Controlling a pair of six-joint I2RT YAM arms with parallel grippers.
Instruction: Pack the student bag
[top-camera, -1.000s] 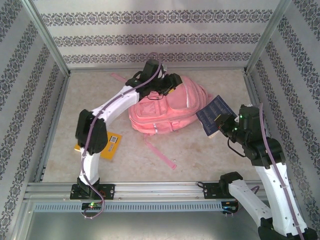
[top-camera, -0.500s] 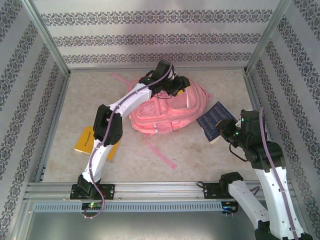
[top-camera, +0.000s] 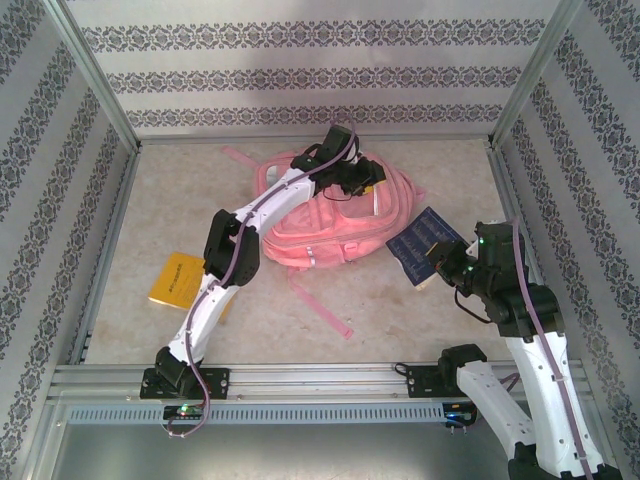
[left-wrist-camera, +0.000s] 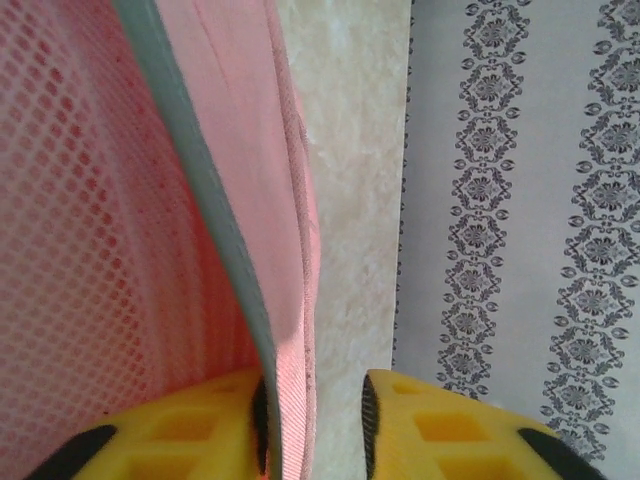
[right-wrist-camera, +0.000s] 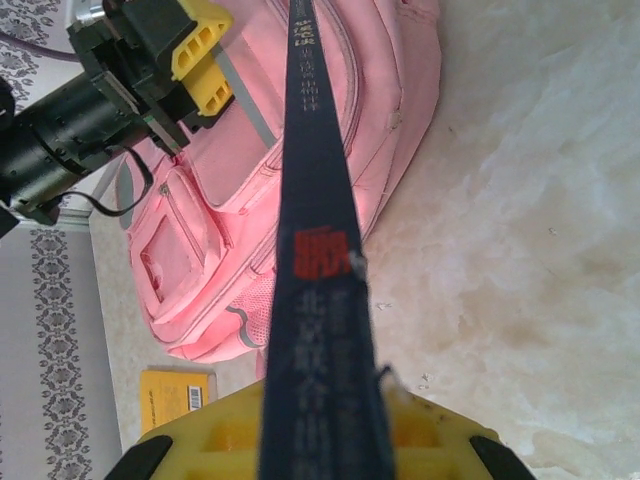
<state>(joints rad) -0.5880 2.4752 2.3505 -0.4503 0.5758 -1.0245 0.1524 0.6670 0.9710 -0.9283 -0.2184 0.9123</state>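
**A:** Item one, left claw (left-wrist-camera: 312, 425): narrow, its fingers (left-wrist-camera: 430, 430) astride a fabric rim of the student bag (left-wrist-camera: 100, 250). We note a gap on one side.

**B:** Bag's place?

**A:** Mid-table (top-camera: 400, 320), toward the far edge, one strap (top-camera: 320, 305) trailing nearward.

**B:** Item two, right claw (right-wrist-camera: 320, 440): we log it clamped on a dark blue book (right-wrist-camera: 318, 250), near the right edge, just beside the bag.

**A:** Item three, yellow book (top-camera: 180, 282): flat by the left edge, one side covered by the left arm (top-camera: 225, 260).
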